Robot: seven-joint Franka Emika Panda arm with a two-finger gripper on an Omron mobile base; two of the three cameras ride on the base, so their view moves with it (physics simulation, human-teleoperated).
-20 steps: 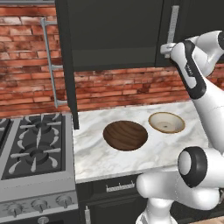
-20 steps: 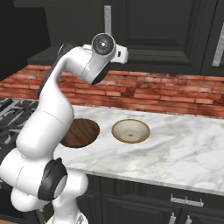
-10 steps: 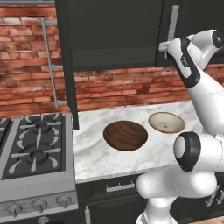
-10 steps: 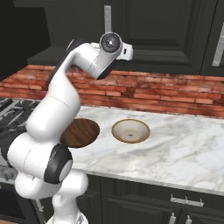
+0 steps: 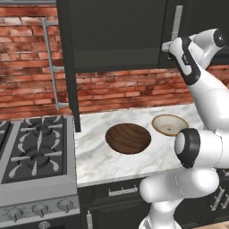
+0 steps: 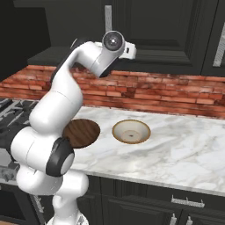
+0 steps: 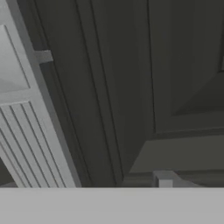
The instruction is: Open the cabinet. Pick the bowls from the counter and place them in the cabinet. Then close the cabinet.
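End effector (image 5: 166, 46), opening unclear, sits at cabinet (image 5: 116, 36) handle (image 5: 177, 22), bowls (image 5: 128, 137) below.

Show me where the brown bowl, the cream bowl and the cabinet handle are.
brown bowl (image 5: 128, 138), left base view, inner bottom.
cream bowl (image 6: 131, 131), right base view, inner bottom.
cabinet handle (image 5: 177, 23), left base view, middle of bar.

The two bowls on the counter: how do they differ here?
The dark brown bowl is larger and wood-grained; the cream bowl is smaller, pale with a tan rim. The brown one sits nearer the stovetop, the cream one farther from it. Both rest upright and apart on the marble counter.
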